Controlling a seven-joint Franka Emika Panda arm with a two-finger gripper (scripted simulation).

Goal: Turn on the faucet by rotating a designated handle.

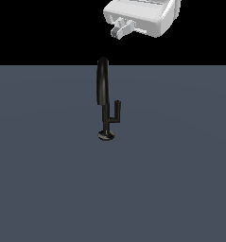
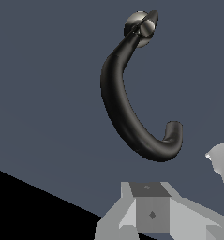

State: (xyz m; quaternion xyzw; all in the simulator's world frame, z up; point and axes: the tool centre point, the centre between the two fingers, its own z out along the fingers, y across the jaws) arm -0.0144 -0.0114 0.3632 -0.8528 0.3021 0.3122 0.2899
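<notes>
Grey-blue floor (image 1: 48,189), black backdrop. Faucet (image 1: 103,90) stands well below the gripper (image 1: 122,27), handle (image 1: 115,112) beside its stem; jaw state indeterminate. Risk: descending, it strikes the spout (image 2: 127,117), not the handle.

I have the gripper (image 1: 120,29) hanging high at the top of the exterior view, toward that view's right, its white body tilted and fingers (image 1: 118,31) pointing down (only a stub shows). I cannot tell how the jaws stand.
</notes>
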